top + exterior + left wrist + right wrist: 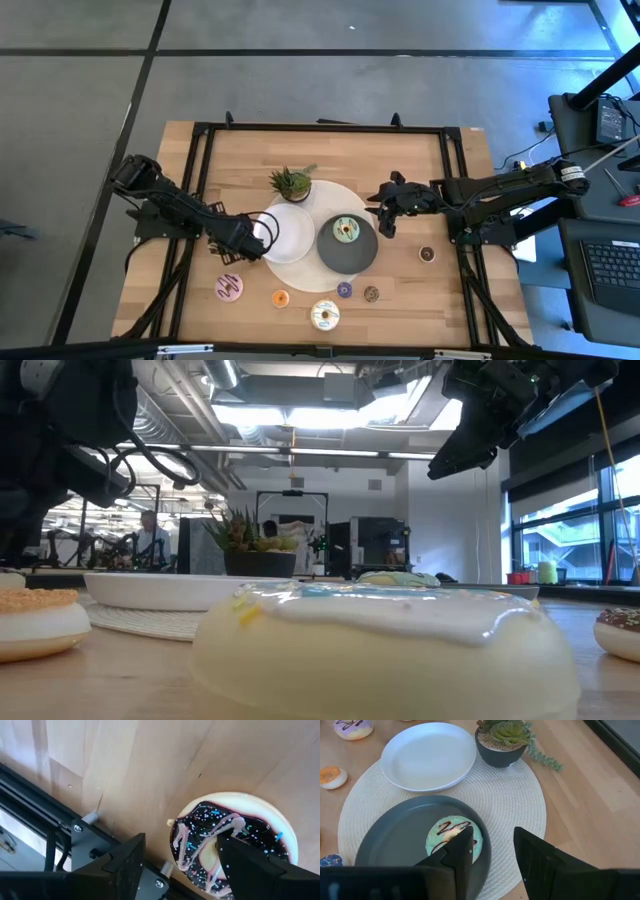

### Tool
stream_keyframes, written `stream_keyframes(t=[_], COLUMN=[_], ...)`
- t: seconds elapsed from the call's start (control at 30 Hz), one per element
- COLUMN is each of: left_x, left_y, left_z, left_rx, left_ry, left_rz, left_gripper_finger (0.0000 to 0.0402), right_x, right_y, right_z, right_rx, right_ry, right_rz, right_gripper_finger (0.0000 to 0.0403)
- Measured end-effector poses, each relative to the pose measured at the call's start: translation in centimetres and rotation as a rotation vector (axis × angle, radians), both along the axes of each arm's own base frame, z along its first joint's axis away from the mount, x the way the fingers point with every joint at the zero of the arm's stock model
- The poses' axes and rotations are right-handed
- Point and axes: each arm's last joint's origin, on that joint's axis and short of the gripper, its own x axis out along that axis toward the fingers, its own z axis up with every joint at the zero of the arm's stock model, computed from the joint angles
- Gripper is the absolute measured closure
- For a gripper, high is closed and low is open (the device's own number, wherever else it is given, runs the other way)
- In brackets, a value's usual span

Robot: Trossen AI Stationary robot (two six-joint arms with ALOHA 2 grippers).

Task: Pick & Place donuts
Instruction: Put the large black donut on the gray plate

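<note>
My left gripper (238,238) is open beside the white plate's (285,232) left rim, raised over the table. In its wrist view the gripper (177,842) looks down on a dark purple donut with pink drizzle (235,847), hidden by the arm in the high view (229,288), lying flat on the wood. My right gripper (384,214) is open and held high (468,445) over the right rim of the dark grey plate (365,255). A green donut (454,837) lies flat on that plate. Other donuts rest on the table: orange mini (280,297), white (324,315), purple mini (344,290), brown mini (371,294), chocolate (427,254).
Both plates sit on a round woven mat (510,800), with a small potted plant (291,183) at its far edge. A black frame (200,150) runs around the table. Bare wood lies along the far side and to the right of the mat.
</note>
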Motion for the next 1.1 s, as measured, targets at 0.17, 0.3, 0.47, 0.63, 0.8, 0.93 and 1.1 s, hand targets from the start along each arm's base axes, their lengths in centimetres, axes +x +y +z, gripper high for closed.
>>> stream_keyframes(t=[0.17, 0.3, 0.47, 0.63, 0.8, 0.93, 1.1], left_x=[0.0, -0.1, -0.8, -1.2, -1.2, -1.0, -1.1], left_y=[-0.1, 0.0, 0.2, 0.4, 0.3, 0.3, 0.2], left_z=[0.0, -0.2, -1.5, -2.2, -2.2, -2.3, -2.1], left_rx=[-0.043, -0.046, -0.068, -0.087, -0.094, -0.101, -0.11], left_ry=[0.027, 0.033, 0.032, 0.044, 0.035, 0.017, 0.04], left_rz=[-0.066, -0.079, -0.09, -0.097, -0.097, -0.093, -0.072], left_gripper_finger=[0.0173, 0.018, 0.0189, 0.0203, 0.0238, 0.0275, 0.0318], right_x=[0.0, 0.0, 0.0, 0.0, 0.0, 0.0, 0.0], right_y=[0.0, 0.0, 0.0, 0.0, 0.0, 0.0, 0.0], right_z=[0.0, 0.0, 0.0, 0.0, 0.0, 0.0, 0.0], right_rx=[0.0, 0.0, 0.0, 0.0, -0.002, -0.003, -0.003], right_ry=[0.0, 0.001, 0.001, 0.001, 0.001, 0.004, 0.004], right_rz=[0.0, 0.0, 0.0, 0.0, 0.001, 0.003, 0.003], right_gripper_finger=[0.0259, 0.0259, 0.0259, 0.0259, 0.0259, 0.0259, 0.0259])
